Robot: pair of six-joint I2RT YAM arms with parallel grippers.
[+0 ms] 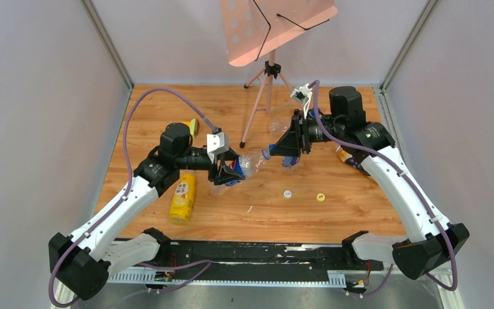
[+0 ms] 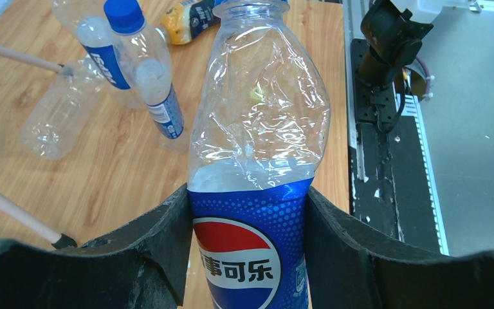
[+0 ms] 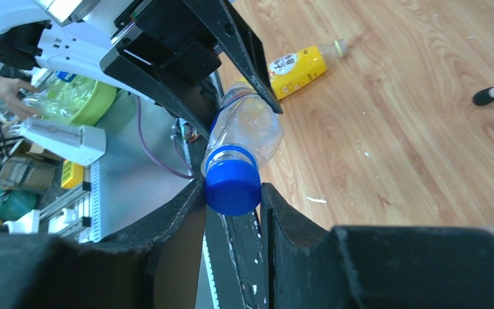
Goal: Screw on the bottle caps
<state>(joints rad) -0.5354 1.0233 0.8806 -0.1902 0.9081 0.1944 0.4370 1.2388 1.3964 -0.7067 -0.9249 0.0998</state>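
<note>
My left gripper (image 1: 228, 170) (image 2: 247, 206) is shut on the clear bottle with the blue label (image 2: 257, 129), gripping it at the label and holding it above the table with its neck toward the right arm. My right gripper (image 1: 275, 152) (image 3: 231, 193) is shut on the blue cap (image 3: 233, 187), which sits on that bottle's neck (image 3: 241, 138). The white cap (image 1: 287, 193) and the yellow cap (image 1: 321, 197) lie loose on the wood. The yellow bottle (image 1: 183, 196) (image 3: 296, 64) lies on its side by the left arm. The yellow and dark blue bottle (image 1: 345, 157) (image 2: 190, 22) lies by the right arm.
A second blue-labelled bottle with a blue cap (image 2: 143, 71) stands under the grippers, and a crushed clear bottle (image 2: 54, 112) lies beside it. A pink music stand's tripod (image 1: 267, 96) stands at the back centre. The black base rail (image 1: 251, 251) runs along the near edge.
</note>
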